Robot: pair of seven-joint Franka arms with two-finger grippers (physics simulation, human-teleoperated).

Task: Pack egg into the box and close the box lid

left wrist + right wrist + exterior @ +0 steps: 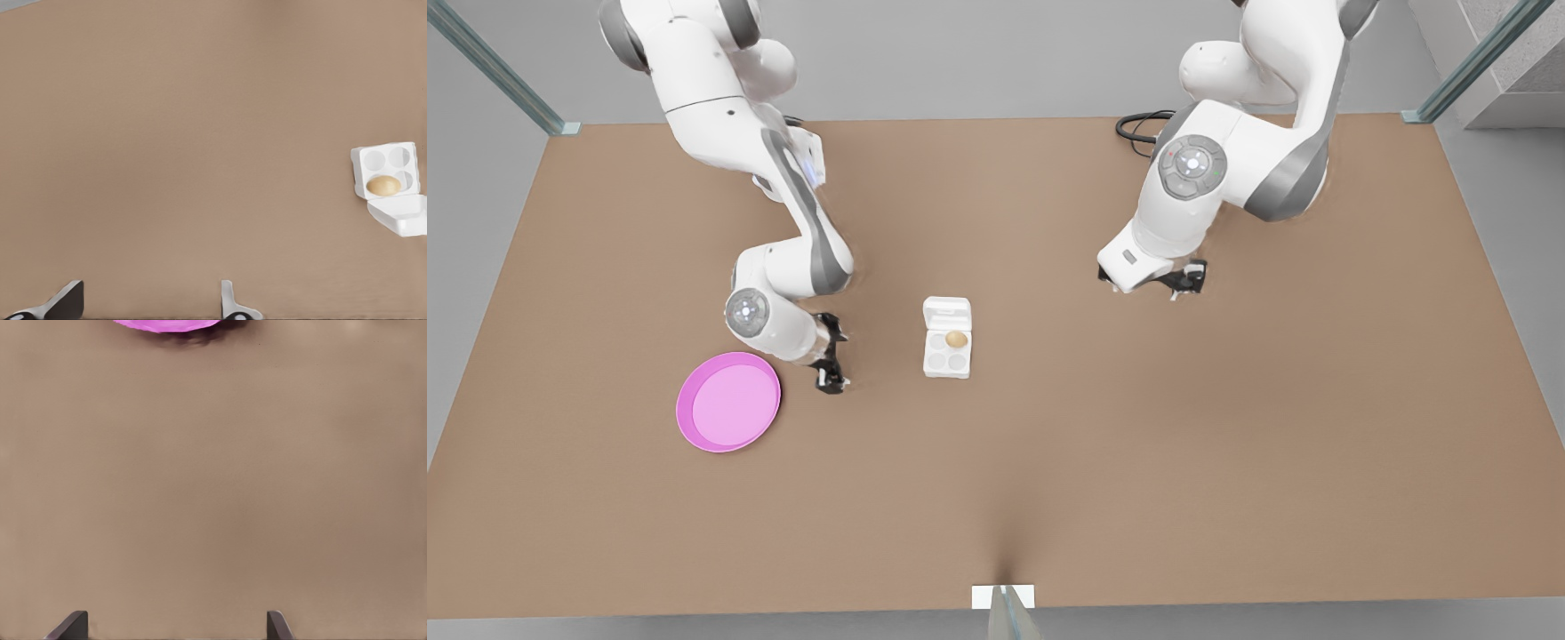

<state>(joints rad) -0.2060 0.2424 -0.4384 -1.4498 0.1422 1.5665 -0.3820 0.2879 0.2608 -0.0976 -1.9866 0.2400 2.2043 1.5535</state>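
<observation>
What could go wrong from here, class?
The white hinged box lid lies open and the small white four-cup egg box stands loose on the brown table: pushing the lid might slide the box rather than close it. The tan-brown oval egg sits in a cup beside the hinge; a hard close could jolt it. The right gripper, jaws open, hangs near the round pink plate and could clip it; the left gripper waits.

white box, tan-brown egg, pink plate, brown table
</observation>
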